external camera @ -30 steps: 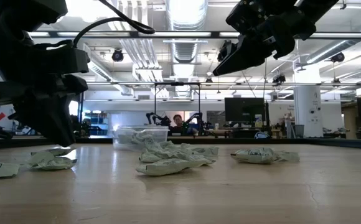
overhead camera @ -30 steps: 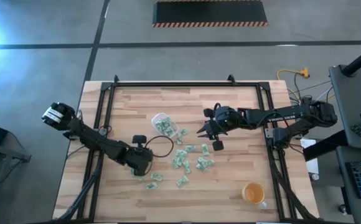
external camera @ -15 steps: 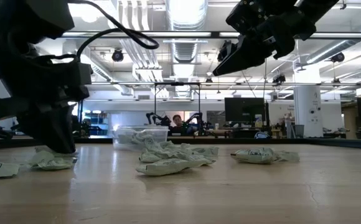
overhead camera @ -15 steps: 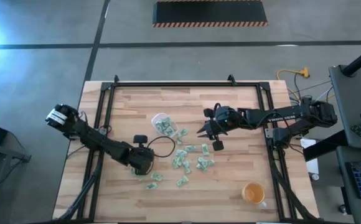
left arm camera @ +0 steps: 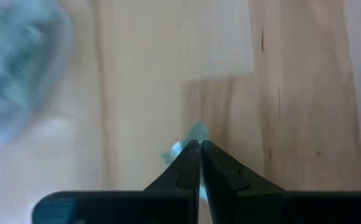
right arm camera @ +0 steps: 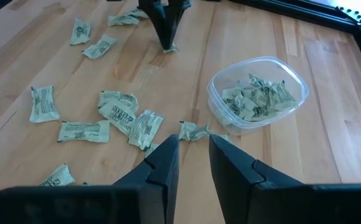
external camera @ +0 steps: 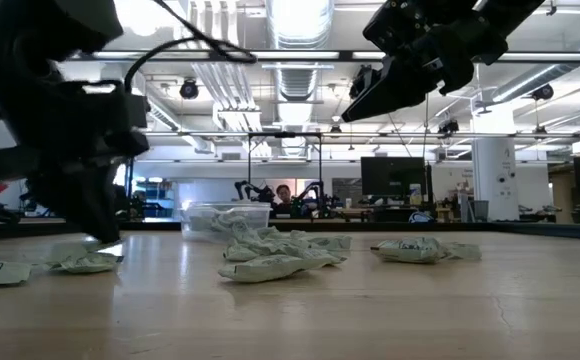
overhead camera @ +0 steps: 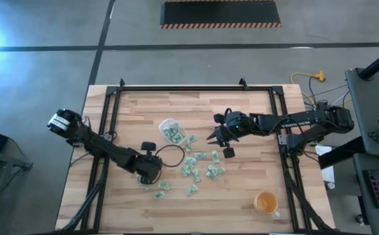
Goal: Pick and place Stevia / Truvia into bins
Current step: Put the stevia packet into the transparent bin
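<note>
Packets [right arm camera: 115,115] of pale green and white sweetener lie scattered on the counter [overhead camera: 242,189], most of them between the two tools, with a few already inside the clear tub [right arm camera: 257,94].

Low over the counter, the left tool [left arm camera: 200,158] has its fingers pressed together, and a scrap of pale paper pokes out just past the tips. That looks like one packet [left arm camera: 190,140], though whether the fingers have any hold on it is hard to say. From the right wrist view this tool [right arm camera: 166,38] stands point-down on the wood among three loose packets.

Well above the counter, the right tool [right arm camera: 192,155] waits with its fingers slightly parted and nothing between them; the tub sits just ahead of it and the main cluster of packets lies beneath and beside it.

Judging by this, the step in hand is the pick by the left tool. Next it calls for a secure grip on the packet, if there isn't one yet, a lift clear of the wood, a carry to the tub [overhead camera: 170,128], which lies near and beyond it, and a release over the rim.
</note>
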You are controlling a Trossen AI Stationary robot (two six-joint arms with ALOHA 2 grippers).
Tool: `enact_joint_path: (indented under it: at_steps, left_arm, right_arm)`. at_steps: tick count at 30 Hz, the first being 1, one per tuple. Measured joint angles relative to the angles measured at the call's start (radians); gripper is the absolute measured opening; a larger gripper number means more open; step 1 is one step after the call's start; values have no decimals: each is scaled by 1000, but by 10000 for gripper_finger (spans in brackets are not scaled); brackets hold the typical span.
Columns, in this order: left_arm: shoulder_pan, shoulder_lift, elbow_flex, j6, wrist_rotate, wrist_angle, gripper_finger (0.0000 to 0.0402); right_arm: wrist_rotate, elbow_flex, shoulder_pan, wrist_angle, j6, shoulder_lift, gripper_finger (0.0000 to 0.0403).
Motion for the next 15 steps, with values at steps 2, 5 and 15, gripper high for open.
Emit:
enact_joint_path:
  at_steps: [2,5,15]
  left_arm:
    - [0,-11,13,20,-33,6,0]
    - [0,-34,26,26,-85,7,0]
    - [0,-73,8,-58,-72,7,5]
  right_arm:
    - [0,0,0,0,0,0,76]
    - [0,0,0,0,0,0,71]
    - [0,-1,0,2,0,0,76]
